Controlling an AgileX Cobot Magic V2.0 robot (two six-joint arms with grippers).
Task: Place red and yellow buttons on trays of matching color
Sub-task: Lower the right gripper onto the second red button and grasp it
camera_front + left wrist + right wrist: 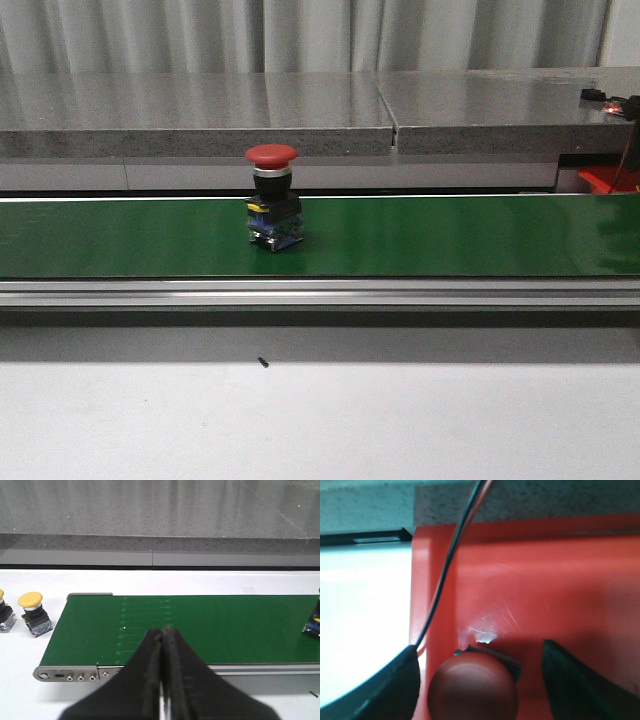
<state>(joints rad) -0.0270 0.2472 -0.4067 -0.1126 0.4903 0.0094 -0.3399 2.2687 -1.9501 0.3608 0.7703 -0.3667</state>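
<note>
Right gripper (477, 680) is spread wide over the red tray (545, 580), its two dark fingers (390, 685) standing well apart on either side of a red button (472, 690). That button sits on the tray floor between them, touched by neither, its round cap up and a corner of its dark body showing just past the cap. A thin red-and-black cable (447, 565) crosses the tray's rim near one finger. Beside the tray lies a white surface, and a grey stone ledge runs along the tray's far edge.

Left gripper (164, 672) is pressed together with nothing between its black fingers (147, 675); it hangs over the near edge of the green belt (210, 625). Off the belt's end, on the white table (30, 650), stands a yellow button (34, 613) with its cap up, and a second one (4, 617) just beside it is cut off by the frame edge.

From the front, another red button (272, 197) stands upright on the belt (450, 235), left of its middle, red cap on top and a black, yellow and blue block beneath. A corner of the red tray (605, 180) shows behind the belt's right end. A small dark speck (263, 362) lies on the table (320, 420) in front of the belt.
</note>
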